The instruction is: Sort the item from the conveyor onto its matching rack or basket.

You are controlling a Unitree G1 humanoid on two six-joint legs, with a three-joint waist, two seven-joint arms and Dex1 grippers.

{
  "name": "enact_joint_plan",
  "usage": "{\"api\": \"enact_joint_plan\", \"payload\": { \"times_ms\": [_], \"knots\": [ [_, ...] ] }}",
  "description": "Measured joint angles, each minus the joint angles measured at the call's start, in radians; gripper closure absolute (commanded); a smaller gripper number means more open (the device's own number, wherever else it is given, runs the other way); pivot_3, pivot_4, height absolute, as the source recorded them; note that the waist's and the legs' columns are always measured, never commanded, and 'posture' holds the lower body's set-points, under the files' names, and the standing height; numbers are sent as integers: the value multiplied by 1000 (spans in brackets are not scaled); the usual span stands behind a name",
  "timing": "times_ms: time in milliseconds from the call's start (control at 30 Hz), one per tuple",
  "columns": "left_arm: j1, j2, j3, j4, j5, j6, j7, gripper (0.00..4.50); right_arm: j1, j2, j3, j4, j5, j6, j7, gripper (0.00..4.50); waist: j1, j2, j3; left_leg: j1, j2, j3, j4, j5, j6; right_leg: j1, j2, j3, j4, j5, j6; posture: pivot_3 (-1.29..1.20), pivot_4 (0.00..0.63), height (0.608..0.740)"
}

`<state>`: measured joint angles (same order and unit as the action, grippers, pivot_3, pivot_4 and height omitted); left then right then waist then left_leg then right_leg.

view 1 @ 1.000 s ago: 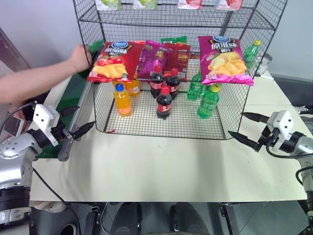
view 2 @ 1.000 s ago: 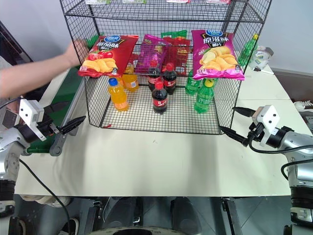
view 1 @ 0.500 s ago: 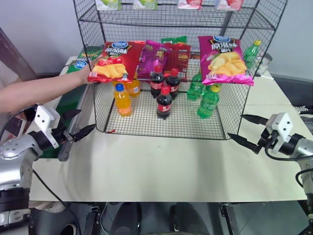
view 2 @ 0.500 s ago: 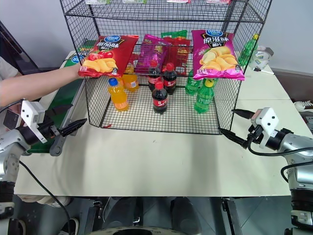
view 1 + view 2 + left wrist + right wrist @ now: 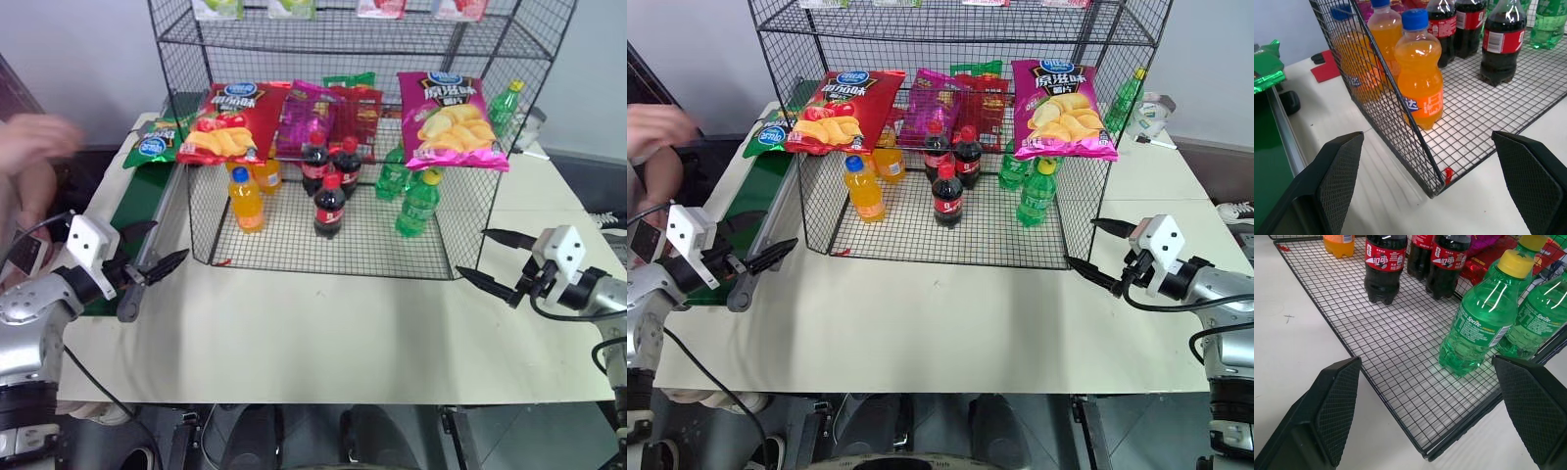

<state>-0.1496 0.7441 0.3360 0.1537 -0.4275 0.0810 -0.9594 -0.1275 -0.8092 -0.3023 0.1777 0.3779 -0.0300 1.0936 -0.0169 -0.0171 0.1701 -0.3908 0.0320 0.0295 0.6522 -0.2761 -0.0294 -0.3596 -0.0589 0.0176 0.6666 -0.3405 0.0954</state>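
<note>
Green crisp bag [image 5: 152, 143] with round blue logo lying on conveyor [image 5: 137, 211] beside black wire rack [image 5: 343, 147], Sprite bottle [image 5: 1476, 323] label readable, left gripper [image 5: 157, 262] and right gripper [image 5: 498, 264] wide apart, empty.

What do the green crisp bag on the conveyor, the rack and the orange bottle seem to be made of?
Green crisp bag: probably thin plastic or foil film; glossy, crinkled, bright reflections.
Rack: thin black wire in a grid, likely coated or painted metal.
Orange bottle: clear plastic by its look, the drink shows through; blue cap.
Conveyor: dark green matte belt, possibly rubber or PVC.
</note>
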Motion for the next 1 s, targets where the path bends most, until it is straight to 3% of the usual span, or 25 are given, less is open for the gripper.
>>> {"api": "enact_joint_plan", "payload": {
  "times_ms": [433,767,1000],
  "knots": [
    [55,3,56,-30,-17,4,36,0,-28,7,39,-59,21,51,3,54,-1,0,0,0,0,0,0,0,0,0,0,0,0,0,0,0,150,739],
    [220,3,200,-84,-22,-82,45,0,-58,77,142,-322,191,284,9,54,-1,0,0,0,0,0,-2,0,0,-1,-2,0,0,0,0,0,150,739],
    [278,59,241,-54,102,-274,66,0,-76,87,210,-360,193,331,10,54,1,-1,-1,0,0,0,-3,0,0,-1,-3,0,-2,0,-1,0,150,739]
  ]
}}
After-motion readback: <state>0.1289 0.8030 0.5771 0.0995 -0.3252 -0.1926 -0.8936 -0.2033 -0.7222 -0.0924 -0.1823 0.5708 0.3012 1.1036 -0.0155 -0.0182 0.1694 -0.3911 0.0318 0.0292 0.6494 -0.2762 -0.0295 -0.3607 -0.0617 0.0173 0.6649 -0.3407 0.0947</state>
